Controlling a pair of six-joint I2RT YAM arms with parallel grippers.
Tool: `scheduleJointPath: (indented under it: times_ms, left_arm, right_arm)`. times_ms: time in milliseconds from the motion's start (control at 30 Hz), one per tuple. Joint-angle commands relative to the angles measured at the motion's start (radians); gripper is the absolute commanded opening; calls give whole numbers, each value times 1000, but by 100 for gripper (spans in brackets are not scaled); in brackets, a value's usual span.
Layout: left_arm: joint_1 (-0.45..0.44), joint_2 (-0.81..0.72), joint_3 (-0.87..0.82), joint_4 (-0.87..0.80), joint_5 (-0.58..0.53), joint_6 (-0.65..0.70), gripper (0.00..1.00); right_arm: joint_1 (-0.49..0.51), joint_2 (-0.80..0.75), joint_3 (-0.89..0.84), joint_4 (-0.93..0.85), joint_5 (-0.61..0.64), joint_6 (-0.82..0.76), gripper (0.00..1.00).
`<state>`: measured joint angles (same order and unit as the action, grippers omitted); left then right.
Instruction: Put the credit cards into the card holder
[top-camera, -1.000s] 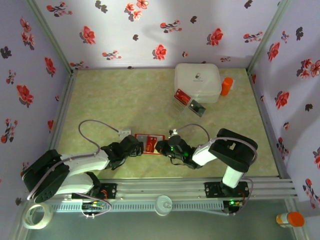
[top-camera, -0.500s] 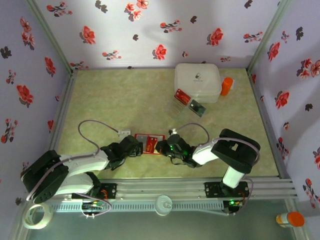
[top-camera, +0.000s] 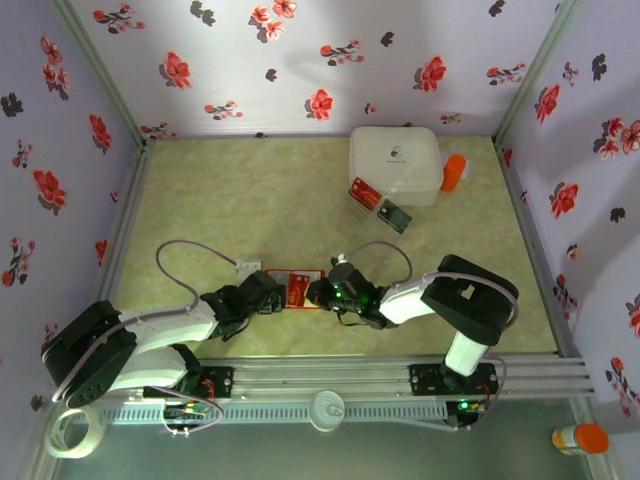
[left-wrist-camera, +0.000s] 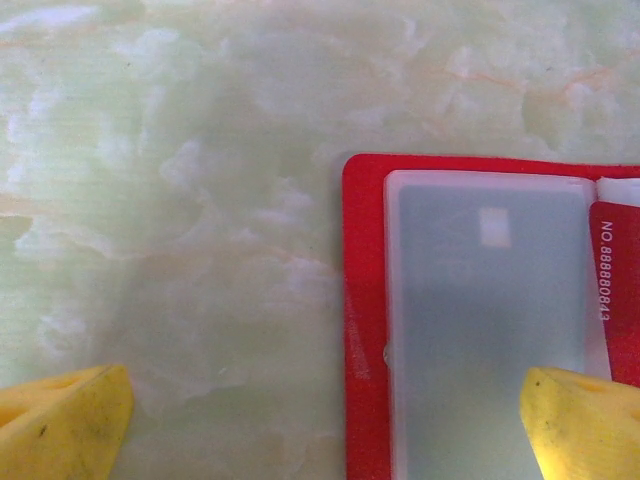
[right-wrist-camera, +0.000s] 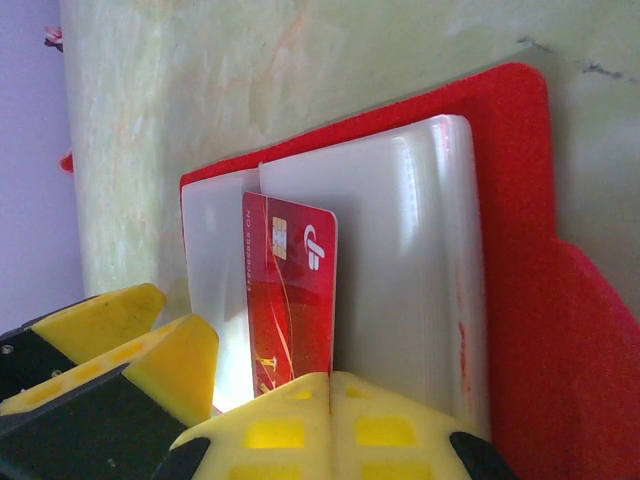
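The card holder (top-camera: 298, 279) lies open on the table between my grippers, a red wallet (right-wrist-camera: 520, 200) with pale pockets (right-wrist-camera: 400, 260). My right gripper (right-wrist-camera: 330, 388) is shut on a red credit card (right-wrist-camera: 292, 290), whose far end sits among the pockets. My left gripper (left-wrist-camera: 325, 430) is open, with one fingertip (left-wrist-camera: 585, 425) over the wallet's left pocket (left-wrist-camera: 480, 300) and the other on bare table. That pocket shows a grey card inside. From above, the left gripper (top-camera: 272, 297) and right gripper (top-camera: 322, 292) flank the wallet. Another red card (top-camera: 364, 192) and a dark card (top-camera: 395, 216) lie at the back right.
The two spare cards rest in a clear tray in front of a white square box (top-camera: 395, 160), with an orange object (top-camera: 454, 172) beside it. Flowered walls close off three sides. A tape roll (top-camera: 75, 432) and an orange-capped bottle (top-camera: 580, 438) lie off the table in front.
My right gripper has crept a little to the left, taking the wallet and the red card with it. The left arm has barely moved.
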<state>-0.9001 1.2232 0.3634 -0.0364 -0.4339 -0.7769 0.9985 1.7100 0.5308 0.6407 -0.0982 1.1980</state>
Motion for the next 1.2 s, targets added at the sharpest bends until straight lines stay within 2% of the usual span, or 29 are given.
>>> scheduleJointPath:
  times_ms: [0,67,233,400,600,967,1167]
  left_arm:
    - [7,-19,-18,-23,-13,-18,100]
    - [8,-26,-16,-35,-16,-15,100]
    - [12,-68,20,-184,-128,-86,100]
    - [33,-139,23,-246,-175,-128,100]
    - [53,-117,18,-227,-154,-121,100]
    - [70,22,24,-139,-79,-91,100]
    - [70,30,22,-124,-72,-84,100]
  right_arm:
    - [-7,27,31,-67,-24,-34,0]
    - [-9,28,40,-82,-29,-41,0]
    - [-15,15,43,-103,-32,-51,0]
    - [-20,-4,47,-132,-32,-61,0]
    - [-27,-6,67,-163,-44,-77,0]
    - [-55,-19,96,-228,-69,-112,0]
    - [-67,-16,118,-262,-87,-129,0]
